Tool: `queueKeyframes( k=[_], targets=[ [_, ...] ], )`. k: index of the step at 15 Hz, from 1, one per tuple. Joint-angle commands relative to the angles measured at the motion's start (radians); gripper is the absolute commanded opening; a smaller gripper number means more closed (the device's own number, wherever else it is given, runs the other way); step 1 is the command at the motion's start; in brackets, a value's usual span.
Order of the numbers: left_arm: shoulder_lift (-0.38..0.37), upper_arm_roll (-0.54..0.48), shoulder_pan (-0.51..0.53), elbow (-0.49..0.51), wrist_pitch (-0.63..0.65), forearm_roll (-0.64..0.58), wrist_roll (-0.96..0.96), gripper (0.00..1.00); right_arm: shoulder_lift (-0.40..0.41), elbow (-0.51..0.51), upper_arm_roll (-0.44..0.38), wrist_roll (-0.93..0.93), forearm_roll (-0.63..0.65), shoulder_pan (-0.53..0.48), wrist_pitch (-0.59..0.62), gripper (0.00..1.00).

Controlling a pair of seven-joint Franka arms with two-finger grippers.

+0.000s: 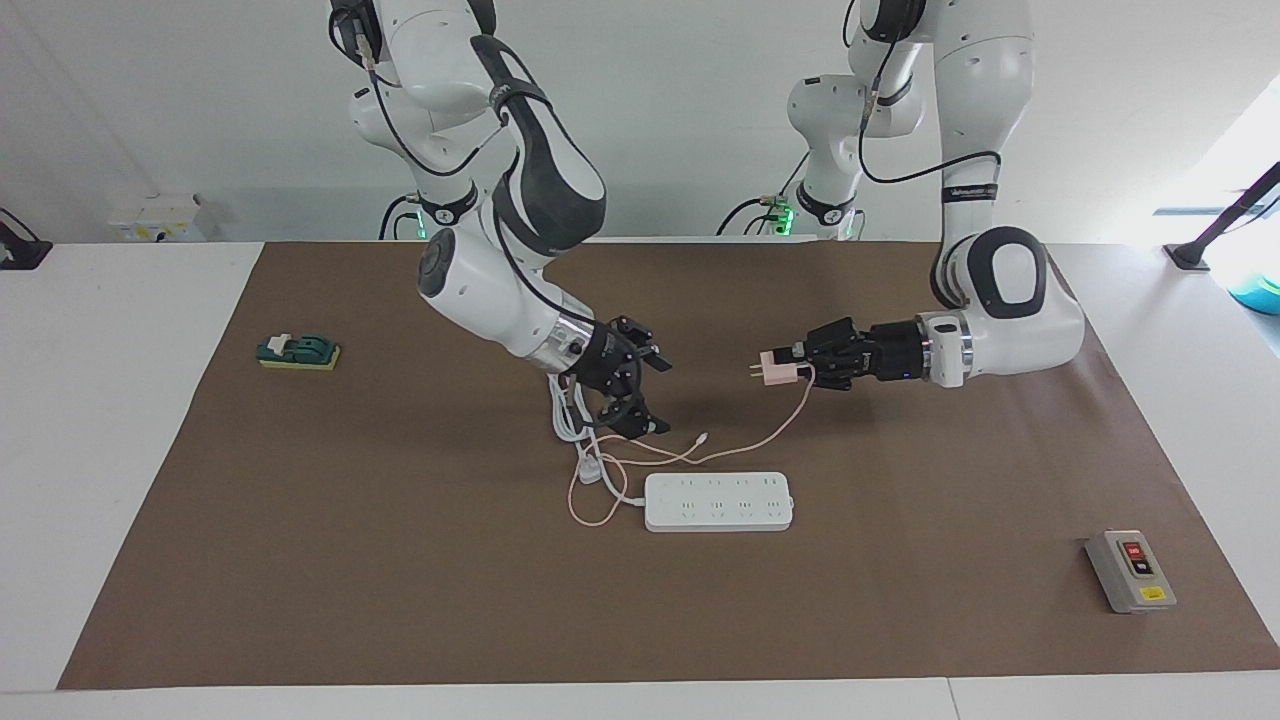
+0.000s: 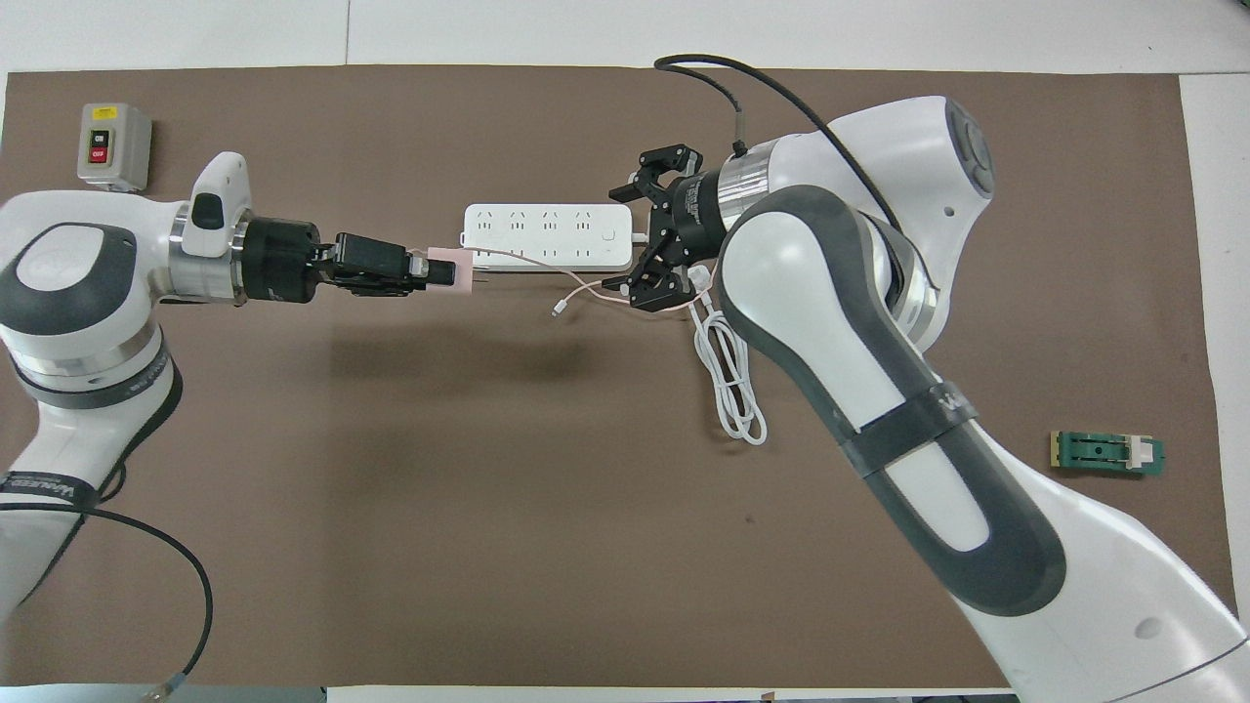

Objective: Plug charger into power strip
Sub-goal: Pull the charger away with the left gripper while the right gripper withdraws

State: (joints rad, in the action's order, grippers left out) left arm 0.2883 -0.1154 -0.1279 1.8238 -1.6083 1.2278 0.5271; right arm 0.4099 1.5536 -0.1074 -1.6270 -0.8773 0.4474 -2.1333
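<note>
Near the camera lies the power strip [image 1: 719, 501], flat on the mat, sockets bare. Up at one o'clock from it, the left gripper [image 1: 800, 366] clamps the charger [image 1: 775, 368] in mid-air, prongs sideways. The right gripper [image 1: 640, 390] hangs spread over the white cord [image 1: 566, 415]. Plugging remains.

From my station, the right claw [image 1: 640, 392] hides part of the white cord [image 1: 568, 415]; in the overhead view the charger [image 2: 447, 270] overlaps the power strip [image 2: 547, 236] at one end, and socket detail is too small to read
</note>
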Motion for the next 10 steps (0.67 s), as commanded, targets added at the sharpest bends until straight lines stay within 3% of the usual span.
queueKeyframes(
  k=[1, 6, 10],
  targets=[
    [0.005, -0.024, 0.028, -0.125, 0.066, -0.216, -0.097, 0.00, -0.052, 0.006, 0.006, -0.010, 0.095, -0.073, 0.071, 1.00],
    [0.011, -0.030, 0.093, -0.290, 0.189, -0.586, -0.206, 0.00, -0.088, 0.008, 0.005, 0.097, 0.234, -0.163, 0.189, 1.00],
    [0.008, -0.030, 0.097, -0.365, 0.252, -0.740, -0.208, 0.00, -0.114, 0.008, 0.005, 0.324, 0.329, -0.236, 0.308, 1.00]
  ],
)
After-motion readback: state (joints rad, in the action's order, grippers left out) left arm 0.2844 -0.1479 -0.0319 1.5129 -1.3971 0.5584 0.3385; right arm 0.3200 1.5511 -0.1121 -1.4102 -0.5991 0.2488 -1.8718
